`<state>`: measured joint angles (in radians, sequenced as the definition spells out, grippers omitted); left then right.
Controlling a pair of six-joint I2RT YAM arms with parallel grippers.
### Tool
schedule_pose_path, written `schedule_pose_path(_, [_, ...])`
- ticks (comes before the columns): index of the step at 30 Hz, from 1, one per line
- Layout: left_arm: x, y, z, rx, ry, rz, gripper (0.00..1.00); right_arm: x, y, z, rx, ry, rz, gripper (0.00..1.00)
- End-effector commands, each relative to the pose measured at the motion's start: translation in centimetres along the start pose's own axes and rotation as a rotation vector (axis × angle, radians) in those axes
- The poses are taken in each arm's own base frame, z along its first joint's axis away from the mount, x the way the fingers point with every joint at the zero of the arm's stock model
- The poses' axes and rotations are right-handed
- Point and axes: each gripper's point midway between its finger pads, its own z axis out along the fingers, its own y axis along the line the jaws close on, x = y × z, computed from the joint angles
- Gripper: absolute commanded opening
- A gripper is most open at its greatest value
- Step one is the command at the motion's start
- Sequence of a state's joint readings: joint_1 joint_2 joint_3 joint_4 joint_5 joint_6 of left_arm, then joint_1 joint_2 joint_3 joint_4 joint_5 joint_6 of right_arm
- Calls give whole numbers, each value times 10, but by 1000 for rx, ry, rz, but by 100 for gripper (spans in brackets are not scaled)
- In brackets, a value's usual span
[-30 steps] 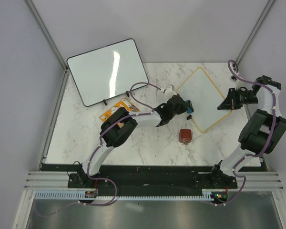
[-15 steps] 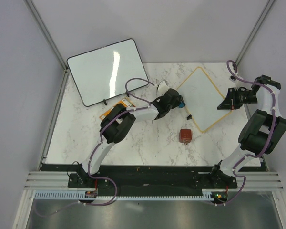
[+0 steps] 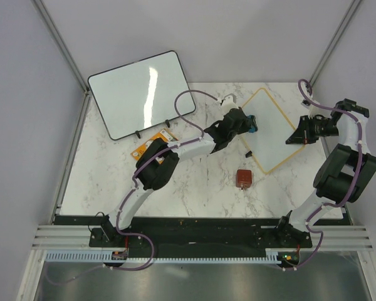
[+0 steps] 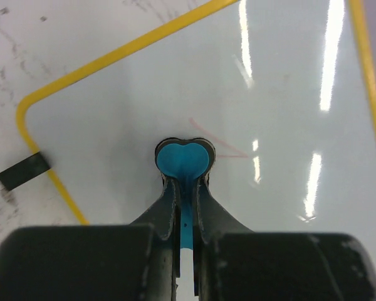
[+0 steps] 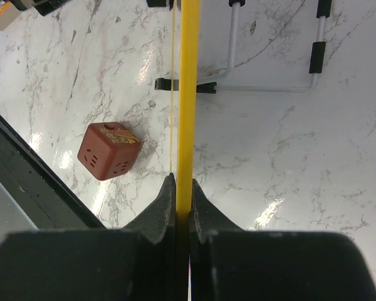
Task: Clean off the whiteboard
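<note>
The whiteboard [image 3: 272, 135], small with a yellow frame, lies at the right of the marble table. My right gripper [image 3: 299, 135] is shut on its right edge; the right wrist view shows the yellow frame [image 5: 188, 94] pinched between the fingers. My left gripper [image 3: 249, 123] is shut on a blue eraser [image 4: 183, 158] with a heart-shaped top. It holds the eraser over the board's left part. A faint red stroke [image 4: 222, 143] shows on the white face just beyond the eraser. A black clip foot [image 4: 23, 171] sits at the frame's corner.
A larger black-framed blank whiteboard [image 3: 141, 94] stands at the back left, with an orange packet [image 3: 153, 143] in front of it. A red-brown cube [image 3: 244, 178] lies near the small board's near corner. A wire stand [image 5: 269, 88] shows under the small board.
My left gripper has swung with the blue eraser from the table beside the board's near-left edge up onto the board's left part. The right gripper has kept its hold.
</note>
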<state>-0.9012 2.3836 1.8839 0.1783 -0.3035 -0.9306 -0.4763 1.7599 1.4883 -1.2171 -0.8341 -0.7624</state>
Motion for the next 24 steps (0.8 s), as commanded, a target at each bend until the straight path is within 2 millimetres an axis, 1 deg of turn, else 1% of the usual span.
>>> schedule_pose_path(1, [-23,-73,14,210,-40,8,2,44,2,12,-18,202,-79,0])
schedule_pose_path(2, [-22,-79,16,235,-13,4,2,45,2,13,-22,207,-87,0])
schedule_pose_path(3, [-42,-97,15,281,-39,-13,2,45,2,12,-21,207,-91,0])
schedule_pose_path(5, [-41,-94,22,272,-39,-13,2,47,0,13,-19,216,-87,0])
schedule_pose_path(7, [-50,-98,21,273,-71,-5,2,48,-1,14,-22,221,-86,0])
schedule_pose_path(8, [-55,-94,22,251,-98,-3,2,48,0,14,-24,221,-87,0])
schedule_pose_path(10, [-59,-86,24,222,-113,6,2,47,0,14,-27,215,-87,0])
schedule_pose_path(11, [-54,-76,28,190,-107,12,2,47,1,14,-28,213,-88,0])
schedule_pose_path(12, [-56,-69,30,170,-103,11,2,46,1,14,-29,210,-89,0])
schedule_pose_path(14, [-49,-54,34,136,-75,-10,2,46,1,14,-27,209,-90,0])
schedule_pose_path(15, [-40,-35,37,95,-47,-12,2,45,1,14,-29,208,-88,0])
schedule_pose_path(17, [-34,-17,37,45,-36,-30,2,45,1,14,-29,208,-87,0])
schedule_pose_path(18, [-24,1,35,1,-20,-23,2,45,1,14,-30,207,-87,0])
schedule_pose_path(20, [-21,19,33,-55,-32,-37,2,45,2,14,-30,207,-88,0])
schedule_pose_path(21, [-13,37,33,-92,-18,-36,2,45,2,14,-30,205,-88,0])
schedule_pose_path(23, [-12,49,31,-128,-23,-52,2,46,3,13,-29,206,-91,0])
schedule_pose_path(24, [-8,62,31,-155,-19,-52,2,45,3,13,-28,206,-93,0])
